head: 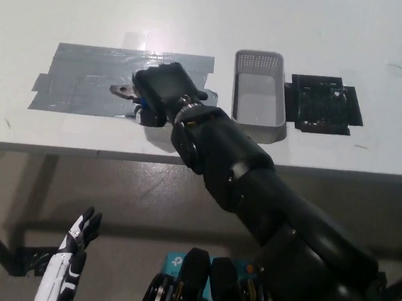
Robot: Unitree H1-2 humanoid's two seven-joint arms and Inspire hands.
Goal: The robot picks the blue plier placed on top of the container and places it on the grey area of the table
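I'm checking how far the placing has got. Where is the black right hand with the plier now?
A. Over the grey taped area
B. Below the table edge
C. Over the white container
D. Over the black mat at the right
A: the right hand, shut on the plier, sits over the grey area, left of the container.

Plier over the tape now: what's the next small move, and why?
Probably lower slightly and open the right hand: it holds the plier over the grey area, clear of the container. The left hand rests below the table.
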